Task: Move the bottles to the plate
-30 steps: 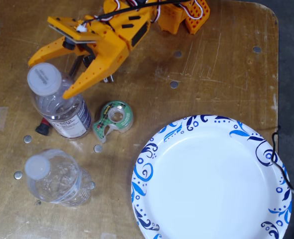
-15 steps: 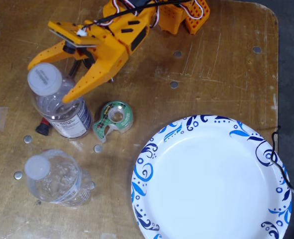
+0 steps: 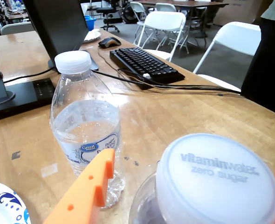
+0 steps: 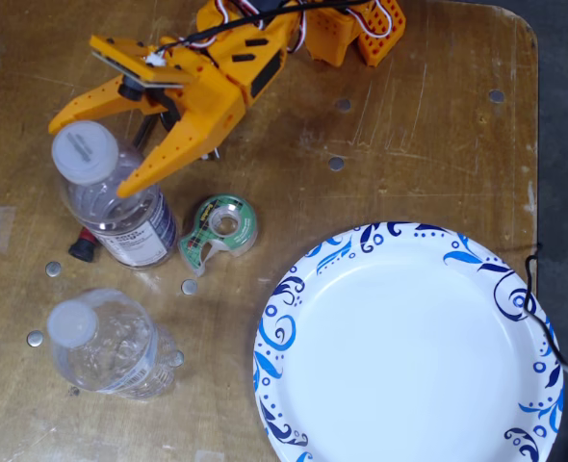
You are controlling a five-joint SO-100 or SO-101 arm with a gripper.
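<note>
Your gripper [image 4: 87,154] stood part open over the taller bottle [image 4: 120,207], one orange finger [image 4: 173,149] running along the cap's right side and the other ending at its upper left in the fixed view. Whether either finger touched the bottle could not be determined. In the wrist view that bottle's cap [image 3: 219,179] filled the lower right, with printing on top, and one orange fingertip [image 3: 88,189] showed at the lower left.

The taller bottle stood upright on the wooden table [image 4: 409,125], its dark-and-white label facing down-frame in the fixed view. The shorter bottle [image 4: 106,346] stood apart from it, nearer the bottom left of the fixed view; the wrist view showed it upright and part filled [image 3: 86,126].

The plate [image 4: 404,346] lay at the lower right of the fixed view, well apart from both bottles, with nothing on it. A green tape dispenser [image 4: 217,231] sat just beside the taller bottle, between it and the plate. A small red-and-black object [image 4: 84,245] lay against the taller bottle's lower left.
</note>
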